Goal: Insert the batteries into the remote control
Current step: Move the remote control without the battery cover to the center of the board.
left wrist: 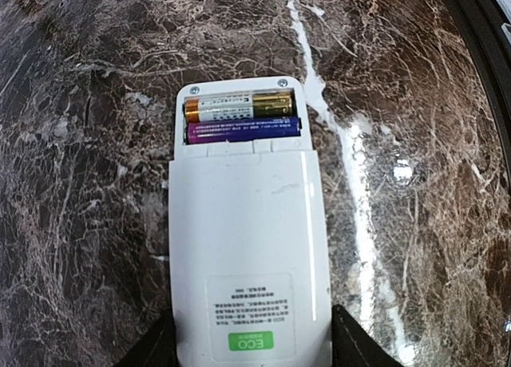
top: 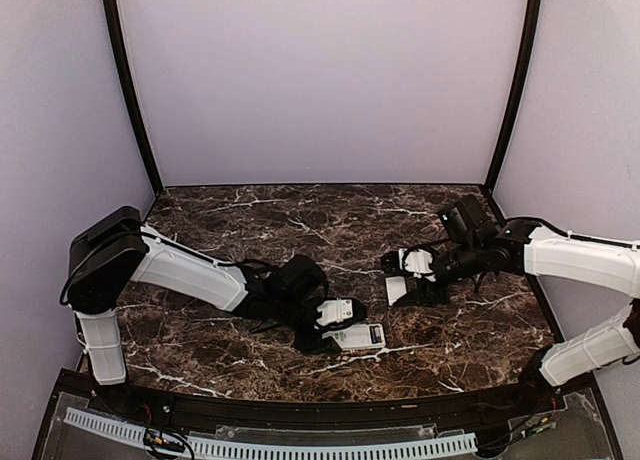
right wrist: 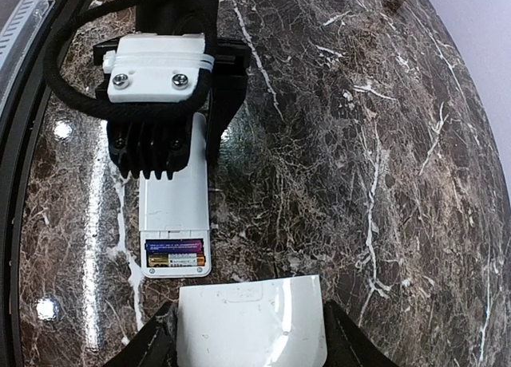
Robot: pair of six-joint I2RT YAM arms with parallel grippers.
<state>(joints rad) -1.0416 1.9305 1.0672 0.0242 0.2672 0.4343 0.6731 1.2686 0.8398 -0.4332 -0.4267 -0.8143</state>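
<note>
You cannot see the face of the remote control: it lies back-up on the marble table, near the front edge and about midway between the two arms. Your left wrist view cuts off its near end at the bottom of the frame. From the right wrist, the left arm's head covers its far half. The label print on its back is too small to read, apart from a green patch. From overhead you can make out the remote only as a small white slab, and the batteries show only as a dark patch at its open end. Only the tips of the left gripper are in its own view. The two dark fingers are closed against the remote's long sides, one on each, gripping it. The right gripper is clamped on the white cover piece, which is held just short of the remote's open end, with its near edge running out of frame. Count one remote, one cover and two cells. The gold-and-white battery and the purple battery lie side by side in the uncovered compartment, touching.
</note>
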